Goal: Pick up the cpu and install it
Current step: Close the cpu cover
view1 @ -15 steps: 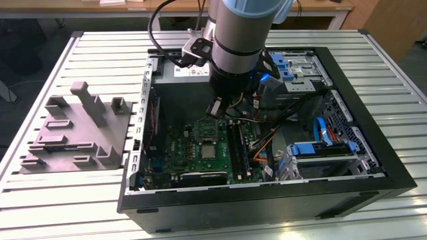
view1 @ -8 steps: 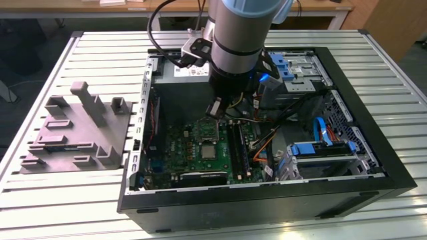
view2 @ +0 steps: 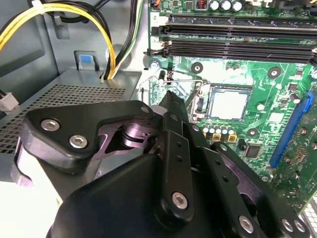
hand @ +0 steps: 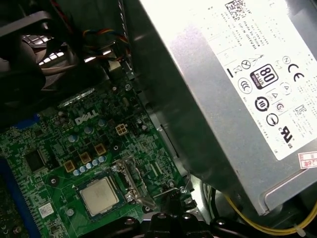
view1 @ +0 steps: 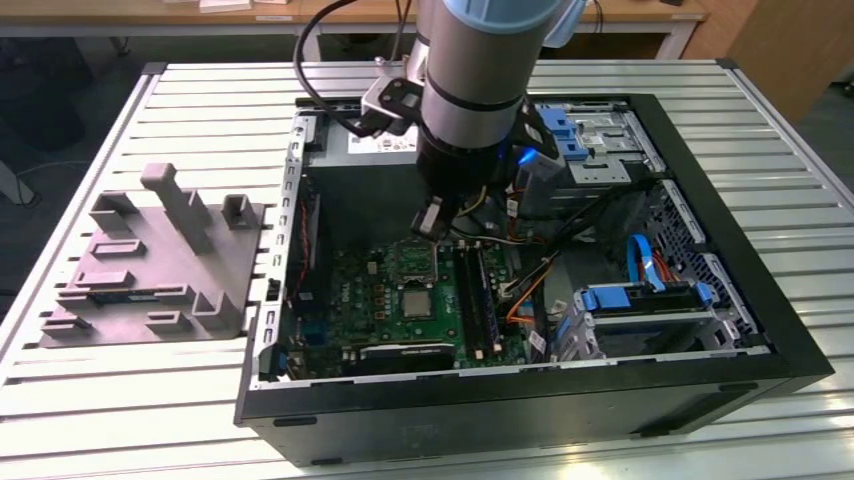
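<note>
Silvery-grey, the cpu [hand: 99, 196] already lies seated in the socket [view2: 228, 105] of the green motherboard [view1: 400, 300], the gripper [view2: 171, 101] poised just beside it with fingers together and empty, so the retention frame seemingly needs closing.

arm [view1: 474, 70]: showing a silver-grey cylindrical body, pale blue cap, black joint ring | wrist: glowing blue, trailing a black cable | gripper [view2: 171, 106]: appearing in both wrist views as black linkage plates carrying silver screw heads
</note>
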Controlling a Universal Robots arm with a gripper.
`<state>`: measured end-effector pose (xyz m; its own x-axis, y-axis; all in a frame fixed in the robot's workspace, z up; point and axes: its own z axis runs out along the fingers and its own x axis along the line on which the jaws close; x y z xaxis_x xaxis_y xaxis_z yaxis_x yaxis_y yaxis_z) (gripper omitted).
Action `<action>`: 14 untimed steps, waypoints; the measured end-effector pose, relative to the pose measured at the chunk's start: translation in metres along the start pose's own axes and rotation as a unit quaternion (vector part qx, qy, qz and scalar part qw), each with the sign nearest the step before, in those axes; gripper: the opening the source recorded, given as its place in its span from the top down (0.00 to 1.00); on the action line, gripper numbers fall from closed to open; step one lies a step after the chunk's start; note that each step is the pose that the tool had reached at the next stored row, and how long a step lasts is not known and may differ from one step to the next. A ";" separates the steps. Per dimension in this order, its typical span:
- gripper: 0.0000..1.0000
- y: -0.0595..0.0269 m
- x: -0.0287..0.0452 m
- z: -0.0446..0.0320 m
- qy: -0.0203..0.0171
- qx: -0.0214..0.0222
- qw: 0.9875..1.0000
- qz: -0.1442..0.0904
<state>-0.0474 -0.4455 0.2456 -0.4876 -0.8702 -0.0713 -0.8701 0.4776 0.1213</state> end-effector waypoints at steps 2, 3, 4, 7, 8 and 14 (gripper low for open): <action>0.89 -0.0006 0.0011 -0.0001 0.000 0.000 1.000 -0.001; 0.89 -0.0009 0.0016 -0.0002 0.000 0.000 1.000 -0.001; 0.89 -0.0011 0.0022 -0.0003 0.000 0.000 1.000 -0.001; 0.89 -0.0019 0.0038 -0.0005 0.000 0.000 1.000 -0.001; 0.89 -0.0021 0.0042 -0.0006 0.000 0.000 1.000 -0.001; 0.89 -0.0026 0.0050 -0.0007 0.000 0.000 1.000 -0.001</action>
<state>-0.0476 -0.4512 0.2456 -0.4860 -0.8710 -0.0714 -0.8710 0.4761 0.1213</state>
